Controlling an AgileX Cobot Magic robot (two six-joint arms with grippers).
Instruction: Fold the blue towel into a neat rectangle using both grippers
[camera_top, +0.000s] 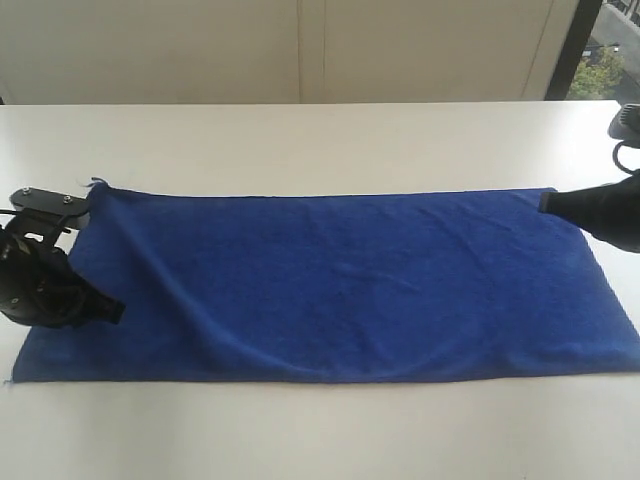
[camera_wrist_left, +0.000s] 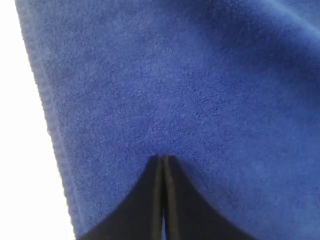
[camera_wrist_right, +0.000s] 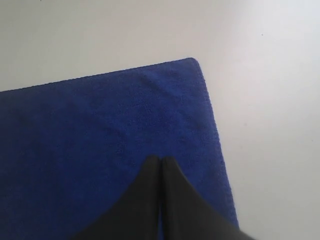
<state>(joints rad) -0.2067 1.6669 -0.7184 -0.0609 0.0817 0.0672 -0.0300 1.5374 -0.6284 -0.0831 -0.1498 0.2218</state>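
The blue towel (camera_top: 340, 285) lies spread out as a long rectangle on the white table (camera_top: 300, 140), with a shallow crease near its left end and a loose thread at the far left corner. My left gripper (camera_top: 118, 311) sits low over the towel's left short edge. In the left wrist view, its fingertips (camera_wrist_left: 163, 157) are pressed together over the towel (camera_wrist_left: 175, 75), with no fold of cloth showing between them. My right gripper (camera_top: 545, 201) is at the far right corner. It (camera_wrist_right: 160, 159) is shut too, just inside the towel's (camera_wrist_right: 100, 130) stitched corner.
Bare white tabletop surrounds the towel on all sides (camera_wrist_right: 265, 100). My black right arm with its cable reaches in at the right edge of the table. A pale wall and a window strip (camera_top: 600, 50) stand behind.
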